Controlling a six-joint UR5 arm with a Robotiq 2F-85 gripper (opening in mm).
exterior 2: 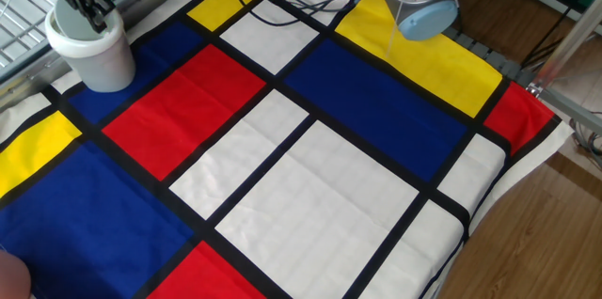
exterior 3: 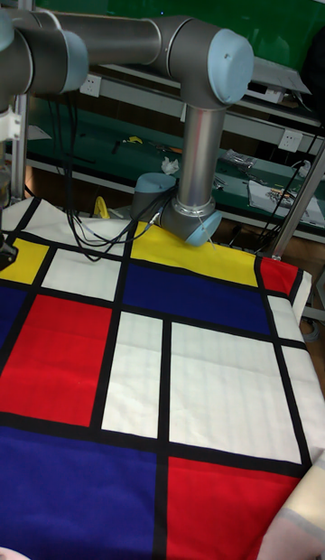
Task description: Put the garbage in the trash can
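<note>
The trash can (exterior 2: 94, 53), a plain white cup, stands on a blue patch at the far left corner of the cloth in the fixed view. My gripper (exterior 2: 91, 17) hangs straight above its mouth. The dark fingertips (exterior 2: 100, 22) sit at rim level, slightly apart, with nothing visible between them. The garbage is out of sight in both views, and the bottom of the cup cannot be seen from here. In the tall fixed view only the arm's base (exterior 3: 191, 212), upper links and part of the gripper show, and the cup lies outside the left edge.
A checked cloth (exterior 2: 310, 177) of red, blue, yellow and white panels covers the table. The arm's base (exterior 2: 419, 3) and black cables (exterior 2: 282, 3) stand along the far edge. A metal frame (exterior 2: 23, 17) runs behind the cup. The table's edge drops off at the right.
</note>
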